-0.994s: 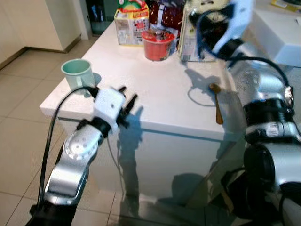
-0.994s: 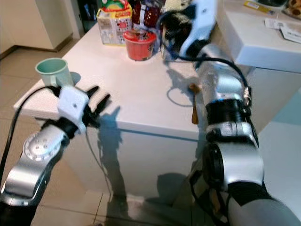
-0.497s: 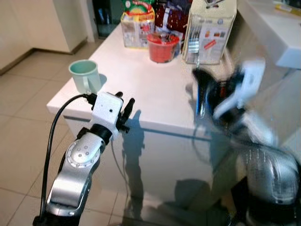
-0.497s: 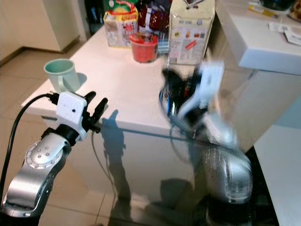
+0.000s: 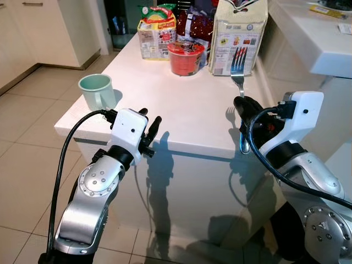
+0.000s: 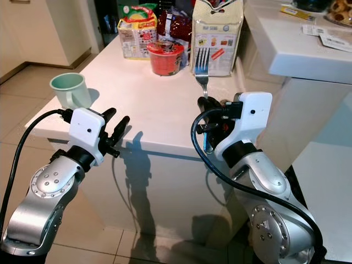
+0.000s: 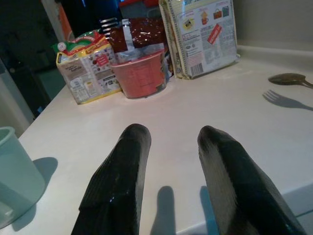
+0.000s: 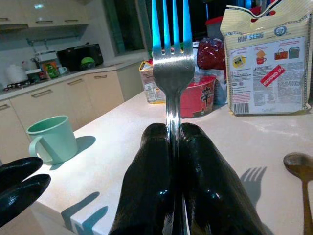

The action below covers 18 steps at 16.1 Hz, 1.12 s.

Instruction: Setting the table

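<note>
My right gripper [image 6: 209, 108] is shut on a silver fork [image 6: 202, 61], held upright with its tines up over the front right edge of the white table [image 5: 181, 104]. The wrist view shows the fork [image 8: 172, 63] pinched between both black fingers [image 8: 146, 171]. My left gripper [image 5: 149, 122] hovers open at the table's front left edge, holding nothing. A mint green mug [image 5: 96, 91] stands on the left corner, just beyond the left gripper. A brown spoon [image 8: 301, 166] lies on the table near the right edge.
A red noodle cup [image 5: 185, 56], a pale bag [image 5: 236, 36] and several snack packages [image 5: 157, 30] crowd the table's far end. A white counter [image 5: 319, 38] rises at the right. Tiled floor [image 5: 27, 143] lies to the left.
My right arm swung back from the far packages to the table's front edge, with the fork now upright in it. The left arm barely moved. The camera shifted slightly.
</note>
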Tool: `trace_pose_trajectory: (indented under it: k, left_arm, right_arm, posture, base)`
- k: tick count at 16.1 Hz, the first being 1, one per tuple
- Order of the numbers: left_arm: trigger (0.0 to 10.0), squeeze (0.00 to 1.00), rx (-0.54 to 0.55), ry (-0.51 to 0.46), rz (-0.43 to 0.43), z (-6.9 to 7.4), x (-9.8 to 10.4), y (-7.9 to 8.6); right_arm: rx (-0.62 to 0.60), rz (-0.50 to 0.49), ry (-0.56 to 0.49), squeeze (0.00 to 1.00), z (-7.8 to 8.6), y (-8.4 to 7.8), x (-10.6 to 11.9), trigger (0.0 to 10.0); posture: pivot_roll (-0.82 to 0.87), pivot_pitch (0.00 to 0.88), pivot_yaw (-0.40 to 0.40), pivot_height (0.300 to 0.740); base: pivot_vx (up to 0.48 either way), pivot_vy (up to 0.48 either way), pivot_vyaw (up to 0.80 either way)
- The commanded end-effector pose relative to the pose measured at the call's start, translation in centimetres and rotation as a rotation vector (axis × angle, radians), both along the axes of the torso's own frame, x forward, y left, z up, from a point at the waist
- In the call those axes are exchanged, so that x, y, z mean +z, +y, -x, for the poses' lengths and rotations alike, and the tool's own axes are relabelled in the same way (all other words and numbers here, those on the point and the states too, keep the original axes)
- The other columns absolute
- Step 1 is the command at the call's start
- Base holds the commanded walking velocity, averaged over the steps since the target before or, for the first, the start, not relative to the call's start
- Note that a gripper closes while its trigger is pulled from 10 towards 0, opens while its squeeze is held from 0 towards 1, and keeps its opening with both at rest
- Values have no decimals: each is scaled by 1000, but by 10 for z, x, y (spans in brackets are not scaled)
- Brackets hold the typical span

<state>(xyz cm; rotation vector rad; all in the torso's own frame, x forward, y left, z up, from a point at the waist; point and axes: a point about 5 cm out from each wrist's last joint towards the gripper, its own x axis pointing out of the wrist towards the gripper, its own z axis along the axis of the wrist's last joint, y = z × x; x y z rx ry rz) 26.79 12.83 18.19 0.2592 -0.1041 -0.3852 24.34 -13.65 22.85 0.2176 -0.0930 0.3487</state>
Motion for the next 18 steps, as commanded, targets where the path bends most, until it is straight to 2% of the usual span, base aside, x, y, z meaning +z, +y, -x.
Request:
trace_pose_trajectory:
  k: [1, 2, 3, 9, 15, 18]
  left_arm:
    - [10000, 0, -7, -18, -6, 0, 6, -3]
    - [10000, 0, -21, 2, 7, 3, 3, -8]
    - [10000, 0, -15, 12, 19, 3, 2, -9]
    - [10000, 0, -2, 11, 13, 2, 2, -6]
    - [10000, 0, 53, 3, 40, -3, 1, -4]
    - [10000, 0, 111, 19, 63, -15, -4, 0]
  right_arm:
    - [-23, 12, 10, 0, 1, -3, -3, 10000]
    - [-96, 86, 42, 0, -2, -9, -19, 10000]
    - [-113, 119, 58, 0, -1, -8, -25, 10000]
    - [-100, 138, 77, 0, 0, -3, -31, 10000]
    - [-139, 158, 95, 0, -4, -7, -39, 10000]
    - [-196, 157, 130, 0, -5, -13, -49, 10000]
  posture:
    - [-16, 0, 10, 740]
    - [-25, 0, 16, 740]
    - [-26, 0, 20, 740]
    - [-26, 0, 3, 740]
    - [-18, 0, 3, 740]
    - [-35, 0, 10, 740]
  base:
    - [0, 0, 0]
    - [0, 0, 0]
    - [0, 0, 0]
    - [-286, 0, 0]
    - [0, 0, 0]
    - [0, -82, 0]
